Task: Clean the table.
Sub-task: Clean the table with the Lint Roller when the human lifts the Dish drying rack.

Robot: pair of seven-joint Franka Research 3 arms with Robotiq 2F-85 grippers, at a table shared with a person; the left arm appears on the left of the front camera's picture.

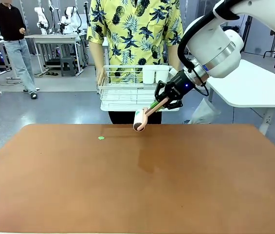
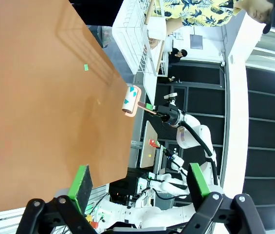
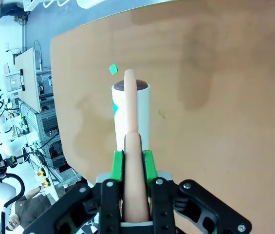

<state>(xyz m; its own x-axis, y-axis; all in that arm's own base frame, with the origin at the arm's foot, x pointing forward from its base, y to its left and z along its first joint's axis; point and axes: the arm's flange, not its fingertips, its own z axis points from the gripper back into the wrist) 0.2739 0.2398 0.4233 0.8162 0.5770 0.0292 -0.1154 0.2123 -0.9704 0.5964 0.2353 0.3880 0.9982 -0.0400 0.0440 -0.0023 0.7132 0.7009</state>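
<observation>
Table holds one green scrap; right hand grips lint roller, left hand spread wide.

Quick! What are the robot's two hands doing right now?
Left gripper: open, holding nothing.
Right gripper: shut on the lint roller, by its pink handle.

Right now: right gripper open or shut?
Shut on the roller: in the right wrist view the right gripper's green pads clamp both sides of its pink handle.
</observation>
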